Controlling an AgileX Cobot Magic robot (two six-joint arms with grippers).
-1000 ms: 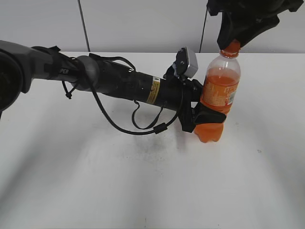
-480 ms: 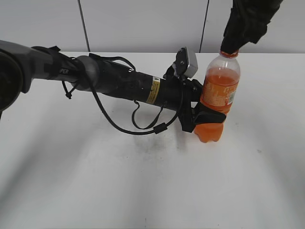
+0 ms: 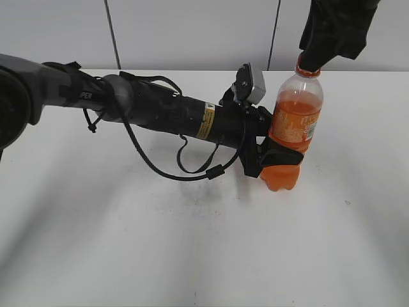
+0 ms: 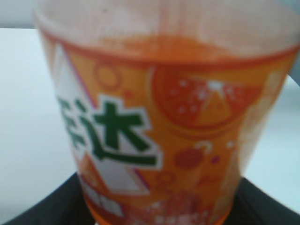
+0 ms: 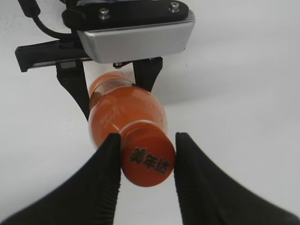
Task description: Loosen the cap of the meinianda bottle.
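On the white table (image 3: pixel 128 256), right of centre: one meinianda bottle (image 3: pixel 295 121), upright, clear plastic, orange drink filling most of the body, orange wrap label with white-and-green lettering.

Cap (image 5: pixel 148 161): orange, round, dark characters printed on top; still seated on the neck, seen from above in the right wrist view.

Left gripper (image 3: pixel 271 157): clenched on the bottle's waisted lower body below the label, black fingers wrapping both sides; arm lies low along the table from the left.

Right gripper (image 5: pixel 146 161): descends from above, black fingers (image 5: pixel 105 164) flanking the cap on either side. The left one looks to be touching the cap; the right one does too, so the fingers look closed on it.

Handling, as judged: the full bottle is fairly heavy and stiff enough to resist squeezing at the waist; the smooth wall may slip under torque. The cap is small and rigid; best taken squarely across its side wall.
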